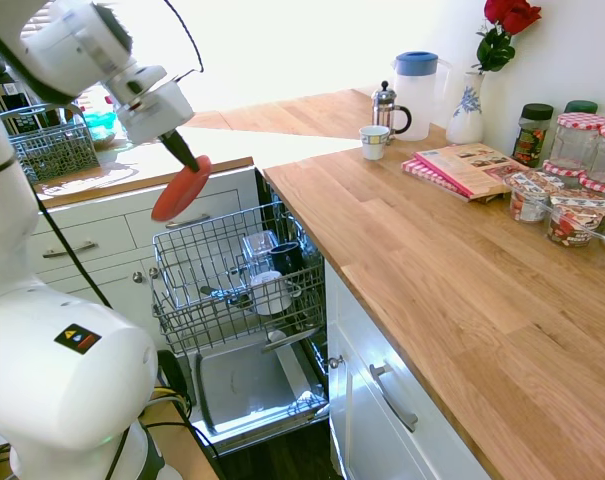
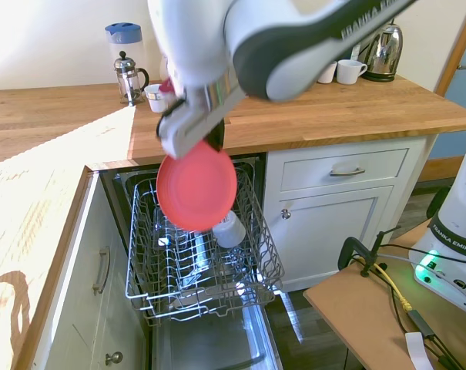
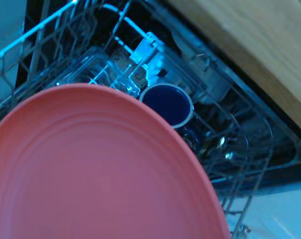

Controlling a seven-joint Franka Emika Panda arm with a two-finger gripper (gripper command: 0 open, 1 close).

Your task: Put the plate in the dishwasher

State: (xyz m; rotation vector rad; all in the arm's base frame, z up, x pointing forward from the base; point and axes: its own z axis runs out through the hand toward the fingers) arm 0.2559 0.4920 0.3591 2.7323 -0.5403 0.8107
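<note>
The dishwasher (image 1: 244, 385) sits under the bench (image 1: 452, 260), at the inner corner where its two runs meet. Its rack (image 1: 197, 275) is pulled out over the lowered door (image 1: 250, 390). A mug (image 1: 270, 292) and a glass (image 1: 257, 246) stand in the rack. The plate (image 2: 196, 186) hangs on edge above the rack, held at its upper rim by the end effector (image 2: 215, 139). On the bench behind the dishwasher stand a press (image 2: 129, 77), a jug (image 2: 124, 48) and a cup (image 2: 155, 97). A kettle (image 2: 383, 52) and two mugs (image 2: 348, 72) stand further along it.
</note>
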